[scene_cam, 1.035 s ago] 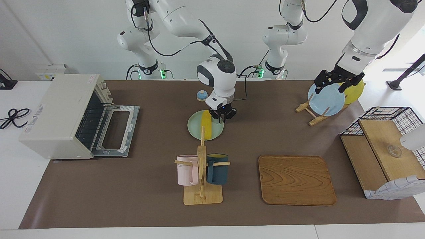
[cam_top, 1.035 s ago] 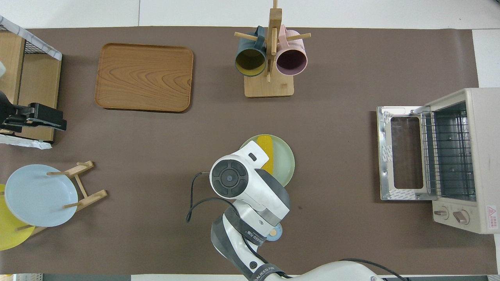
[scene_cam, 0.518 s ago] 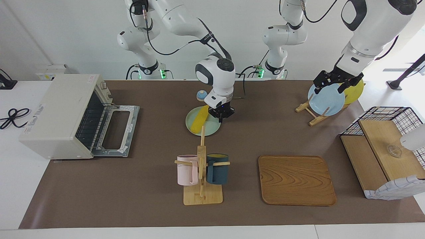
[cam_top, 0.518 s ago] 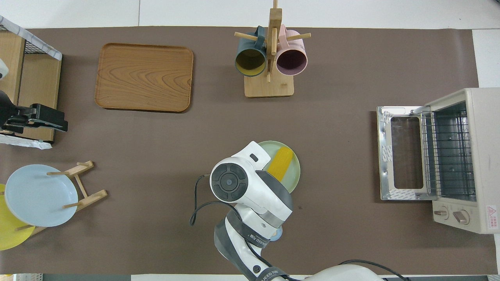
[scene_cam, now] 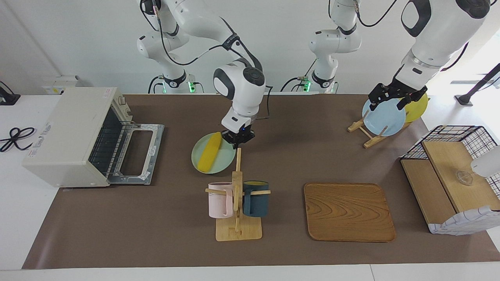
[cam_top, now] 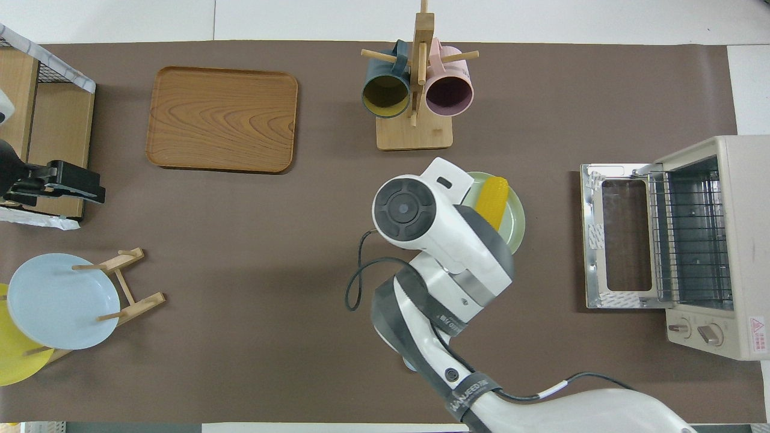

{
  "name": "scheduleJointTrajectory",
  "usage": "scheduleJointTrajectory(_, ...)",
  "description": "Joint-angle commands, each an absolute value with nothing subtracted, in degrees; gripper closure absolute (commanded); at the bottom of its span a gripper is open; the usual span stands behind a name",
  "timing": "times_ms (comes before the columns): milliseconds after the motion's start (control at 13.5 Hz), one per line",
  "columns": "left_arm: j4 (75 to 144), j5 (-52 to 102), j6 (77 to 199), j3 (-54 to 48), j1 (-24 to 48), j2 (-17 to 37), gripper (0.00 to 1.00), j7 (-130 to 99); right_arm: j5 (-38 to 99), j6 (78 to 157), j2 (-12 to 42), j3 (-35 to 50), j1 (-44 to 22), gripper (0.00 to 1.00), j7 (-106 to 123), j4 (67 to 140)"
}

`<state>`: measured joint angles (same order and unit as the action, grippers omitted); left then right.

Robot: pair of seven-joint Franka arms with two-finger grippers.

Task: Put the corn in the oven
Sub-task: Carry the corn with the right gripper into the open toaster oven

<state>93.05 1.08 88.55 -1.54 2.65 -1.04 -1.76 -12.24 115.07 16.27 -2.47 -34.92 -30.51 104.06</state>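
Our right tool (scene_cam: 237, 140) is clamped on the rim of the mint plate (scene_cam: 203, 158), with the corn (scene_cam: 209, 152) lying loose on it, near the open oven (scene_cam: 74, 134) at the right arm's end. We should keep the plate level and move slowly. The left tool (scene_cam: 394, 95), over the plate rack (scene_cam: 365, 130), waits, its fingers wide open; brown tabletop (scene_cam: 156, 218) lies bare before the oven door.

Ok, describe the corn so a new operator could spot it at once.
Start at the white oven with its door folded open at the right arm's end of the table. Beside its open door, a mint plate is held at its rim by the right tool. The corn lies on it: a long yellow cob, unlike the round yellow plate in the rack.
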Motion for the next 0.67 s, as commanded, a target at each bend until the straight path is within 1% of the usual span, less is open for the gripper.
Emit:
scheduleJointTrajectory(0, 94.13, -0.09, 90.08, -1.58, 2.81, -1.41, 0.00, -1.32, -13.01, 109.71, 11.44, -1.85, -30.08, 1.00, -27.25, 106.43)
scheduleJointTrajectory(74, 94.13, -0.09, 90.52, -1.58, 2.81, -1.49, 0.00, -1.32, -13.01, 108.12, 9.95, -1.93, -28.84, 1.00, -26.64, 107.65)
scheduleJointTrajectory(296, 94.13, -0.09, 90.70, -1.49, 2.90, -1.49, 0.00, -1.32, -15.54, 103.55, 7.74, -2.11, -24.98, 1.00, -26.37, 109.68)
scheduleJointTrajectory(518, 94.13, -0.09, 90.70, -1.58, 2.90, -1.49, 0.00, -1.32, -18.45, 103.62, 5.89, -2.02, -18.65, 1.00, -26.10, 112.93)
scheduleJointTrajectory(592, 94.13, -0.09, 90.70, -1.58, 2.90, -1.49, 0.00, -1.32, -19.50, 103.54, 5.80, -2.02, -17.94, 1.00, -25.93, 113.37)
